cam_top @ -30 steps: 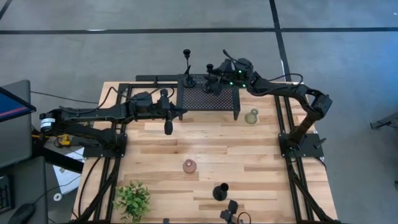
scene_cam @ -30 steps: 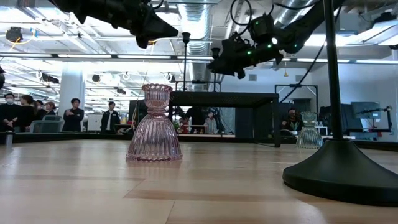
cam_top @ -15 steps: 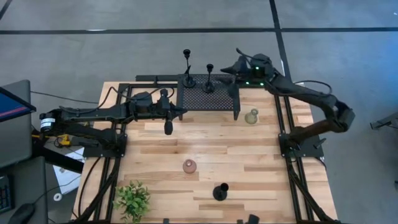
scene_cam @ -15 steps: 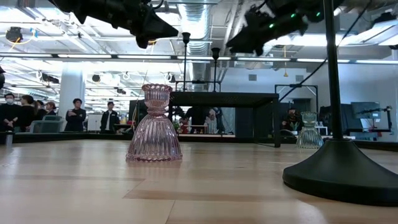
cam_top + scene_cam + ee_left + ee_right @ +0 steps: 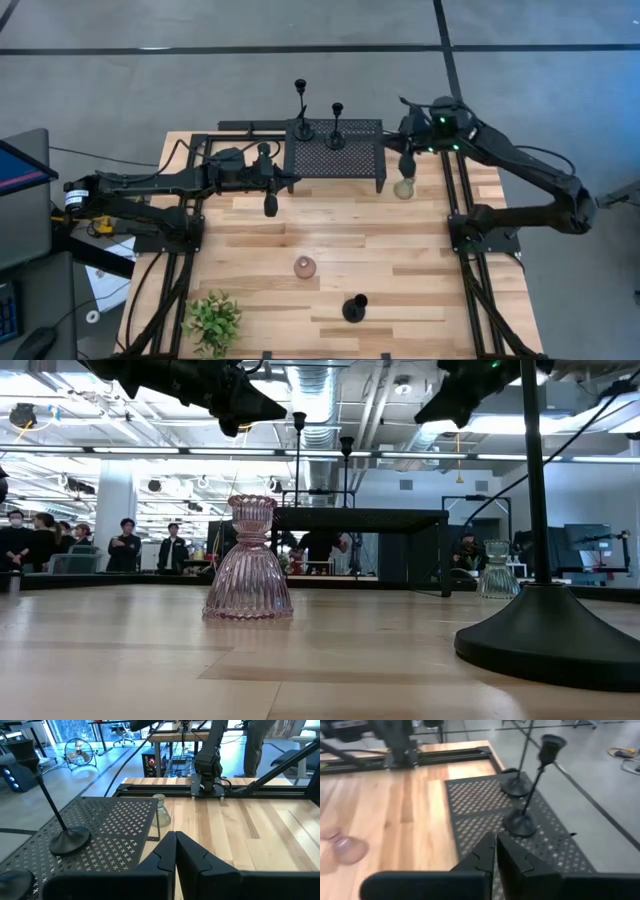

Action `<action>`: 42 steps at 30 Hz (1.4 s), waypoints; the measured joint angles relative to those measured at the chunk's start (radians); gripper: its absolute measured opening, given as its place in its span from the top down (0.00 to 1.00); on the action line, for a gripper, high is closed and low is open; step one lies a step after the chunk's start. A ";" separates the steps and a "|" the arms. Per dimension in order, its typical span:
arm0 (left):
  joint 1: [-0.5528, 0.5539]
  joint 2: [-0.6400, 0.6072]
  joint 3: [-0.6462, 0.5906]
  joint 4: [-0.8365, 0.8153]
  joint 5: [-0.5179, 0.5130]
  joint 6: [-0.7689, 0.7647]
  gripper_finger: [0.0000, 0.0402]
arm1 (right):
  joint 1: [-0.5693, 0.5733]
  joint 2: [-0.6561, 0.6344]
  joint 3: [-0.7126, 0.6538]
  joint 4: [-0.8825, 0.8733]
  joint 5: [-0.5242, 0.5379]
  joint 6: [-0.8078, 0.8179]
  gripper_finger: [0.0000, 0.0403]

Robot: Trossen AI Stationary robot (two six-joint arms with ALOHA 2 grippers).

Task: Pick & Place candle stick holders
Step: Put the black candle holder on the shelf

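Note:
Two slim black candle stick holders (image 5: 301,128) (image 5: 337,135) stand by their round bases on the black perforated shelf (image 5: 335,160) at the table's far side. They also show in the right wrist view, the shorter one (image 5: 522,825) in front of the taller (image 5: 515,785). A third black candle stick holder (image 5: 354,308) stands on the wood near the front edge, with its base large in the low view (image 5: 545,635). My right gripper (image 5: 406,165) (image 5: 495,851) hangs shut just right of the shelf and holds nothing. My left gripper (image 5: 270,208) (image 5: 175,845) hangs shut left of the shelf, also holding nothing.
A pink ribbed glass holder (image 5: 304,267) (image 5: 248,560) stands mid-table. A pale green glass holder (image 5: 404,187) (image 5: 497,570) stands right of the shelf, well below my right gripper. A leafy green plant (image 5: 213,320) sits at the near left corner. People stand in the room beyond the table.
My right gripper has let go of the shorter candle stick holder, which now stands free on the shelf beside the taller one. The gripper has drawn back toward the table's right edge, then come toward the near side, above the pale green glass holder.

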 joint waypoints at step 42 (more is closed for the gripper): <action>-0.319 0.143 0.000 0.068 0.000 0.072 0.99 | 0.655 -0.384 -0.422 0.098 -0.027 0.151 1.00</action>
